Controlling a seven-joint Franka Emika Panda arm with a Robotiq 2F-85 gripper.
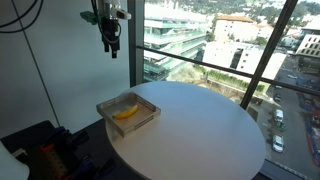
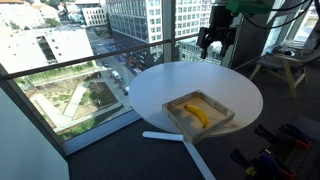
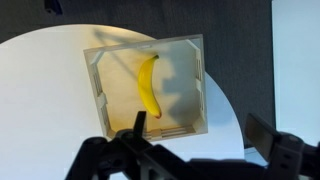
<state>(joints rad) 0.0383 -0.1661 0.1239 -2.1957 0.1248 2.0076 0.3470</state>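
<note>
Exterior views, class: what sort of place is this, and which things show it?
Probably a high-floor city office or lab: tall glass windows look down on streets and buildings, and a round white table carries a wooden tray with a banana.

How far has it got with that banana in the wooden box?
Barely started, it seems. Done: nothing visible; the banana lies flat inside the wooden box on the round table. In hand: the gripper hangs high above the table, its fingers open and empty, the wrist view looking down on the box. Left: coming down and touching the banana, not yet done.
</note>
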